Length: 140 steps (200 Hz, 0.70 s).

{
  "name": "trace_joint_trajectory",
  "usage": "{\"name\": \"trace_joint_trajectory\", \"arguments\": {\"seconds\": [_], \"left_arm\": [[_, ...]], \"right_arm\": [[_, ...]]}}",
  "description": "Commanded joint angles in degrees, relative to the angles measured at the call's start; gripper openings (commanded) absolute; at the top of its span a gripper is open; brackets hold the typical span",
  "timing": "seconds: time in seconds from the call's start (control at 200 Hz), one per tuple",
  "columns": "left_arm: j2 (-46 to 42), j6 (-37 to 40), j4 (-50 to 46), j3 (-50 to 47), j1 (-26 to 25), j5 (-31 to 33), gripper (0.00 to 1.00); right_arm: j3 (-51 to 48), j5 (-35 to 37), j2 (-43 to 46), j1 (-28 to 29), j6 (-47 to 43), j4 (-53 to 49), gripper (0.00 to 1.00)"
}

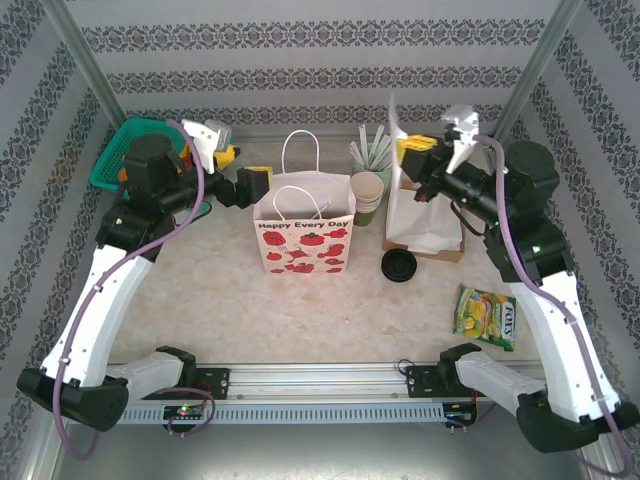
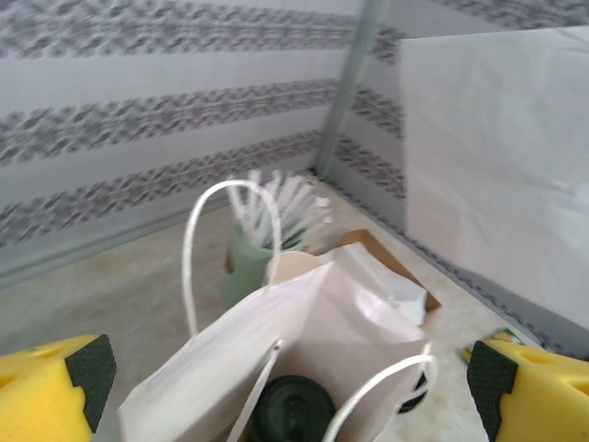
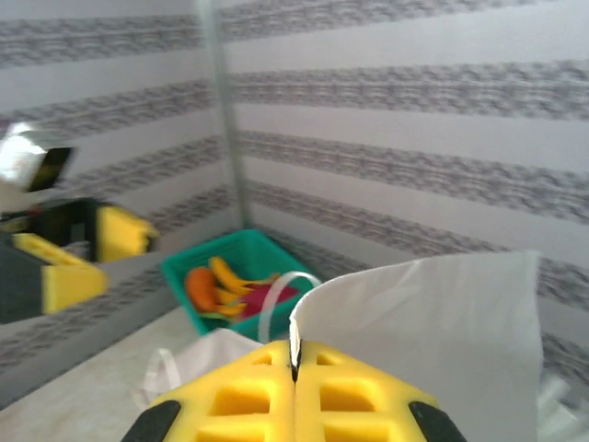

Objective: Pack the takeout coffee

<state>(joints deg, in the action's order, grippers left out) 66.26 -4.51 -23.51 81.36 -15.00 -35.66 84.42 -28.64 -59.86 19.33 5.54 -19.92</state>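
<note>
L gripper (image 2: 290,373) is waiting w/ jaws spread wide at paper bag (image 2: 317,313) mouth. Takeout coffee (image 2: 293,410) is sitting inside, apparently packed. Beyond, R gripper (image 3: 294,361) is pinching white sheet (image 3: 433,341). Prob. best moving it slowly, clear of handles (image 2: 190,258).

Coffee cup packed in the bag

The takeout coffee cup (image 2: 293,410), small, round and dark green, sits low inside the open printed paper bag (image 2: 354,318), between the bag's white handles. It is seen from above, apparently upright, its top dark and blurred.
</note>
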Motion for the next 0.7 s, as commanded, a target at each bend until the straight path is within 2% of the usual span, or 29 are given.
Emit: {"name": "trace_joint_trajectory", "arguments": {"seconds": [0.0,0.18,0.345,0.425,0.515,0.694], "left_arm": [[2.7,8.1,0.5,4.4,-3.1,-9.2,1.0],[6.5,17.2,-2.8,9.9,-7.6,-10.5,1.0],[8.4,23.0,-2.8,12.3,-7.8,-9.0,1.0],[10.7,26.0,-5.3,14.8,-7.9,-10.5,1.0],[12.6,27.9,-5.8,16.2,-8.2,-12.3,1.0],[14.7,29.8,-4.0,18.1,-8.3,-11.3,1.0]], "right_arm": [[3.9,-2.8,-4.6,5.9,-4.5,-2.1,0.0],[7.7,-6.2,-10.0,11.7,-12.0,-1.0,0.0],[11.3,-10.8,-14.4,12.5,-11.0,-0.8,0.0],[12.8,-12.4,-15.9,12.7,-10.0,-0.4,0.0],[14.0,-16.0,-16.8,12.8,-10.2,-0.1,0.0],[15.6,-21.9,-18.2,12.5,-13.2,-1.1,0.0]]}}
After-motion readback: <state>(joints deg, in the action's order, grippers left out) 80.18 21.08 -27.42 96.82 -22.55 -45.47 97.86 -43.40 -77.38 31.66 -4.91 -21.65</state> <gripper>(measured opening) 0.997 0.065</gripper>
